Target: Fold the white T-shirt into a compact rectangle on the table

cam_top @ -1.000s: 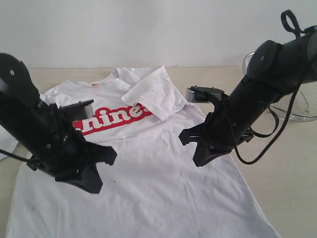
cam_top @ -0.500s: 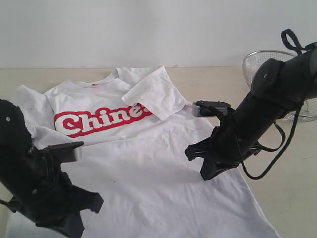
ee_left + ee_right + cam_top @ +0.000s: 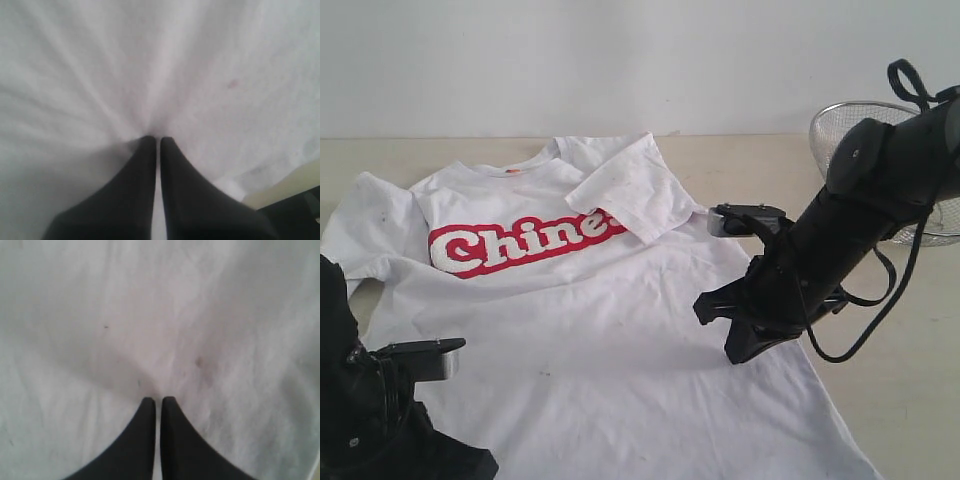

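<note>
Right, starting at the left gripper [image 3: 157, 139]: its two black fingers [image 3: 142, 170] are pressed together with only a hairline between them, tips down on the white shirt [image 3: 610, 330]. Creases in the cloth run in toward those tips, but I cannot tell whether any fabric is actually caught between them. Just beside that spot, the wrist view shows the shirt's edge and a strip of the beige table [image 3: 910, 380]. From the outside camera, the left arm [image 3: 370, 420] sits low at the near corner on its own side, and its fingertips are out of sight there.

The right gripper [image 3: 158, 399] is closed up as well, fingers [image 3: 172, 430] side by side, tips touching plain white cloth that lies fairly smooth around them. Outside, that arm leans down over the shirt's edge on its own side, about halfway down the body.

The shirt lies front up on the table, collar toward the wall [image 3: 620, 60], hem toward me. The red band [image 3: 520, 245] of white lettering runs across the chest. The sleeve [image 3: 630, 190] on the right arm's side is folded in over the chest and covers the end of the lettering; the other sleeve [image 3: 365, 225] is spread out flat. A wire basket [image 3: 850, 125] stands on the table behind the right arm, well apart from the shirt.
</note>
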